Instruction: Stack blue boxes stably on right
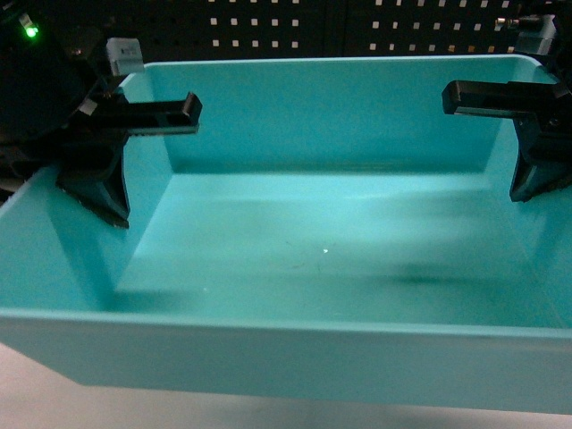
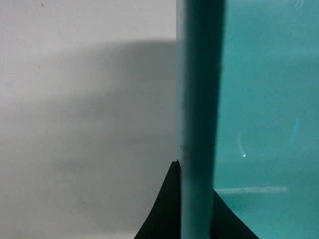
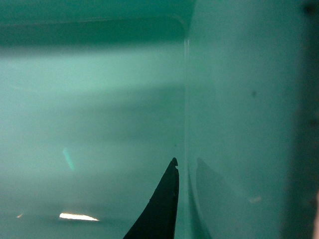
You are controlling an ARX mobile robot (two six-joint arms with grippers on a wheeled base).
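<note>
Tub [image 1: 322, 241] light turquoise, plain inside and out; both grippers' fingers [image 1: 98, 192] black; backdrop pegboard [image 1: 295, 27] black with pale hole grid; surface [image 2: 84, 119] off-white.

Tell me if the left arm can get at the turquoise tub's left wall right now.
Yes, it seems already there: the left gripper straddles the turquoise tub at its left wall, one finger outside and one inside. Nothing is in the way.

pale whitish surface [image 2: 75, 124], turquoise tub [image 1: 295, 357] above it, contact unclear
</note>
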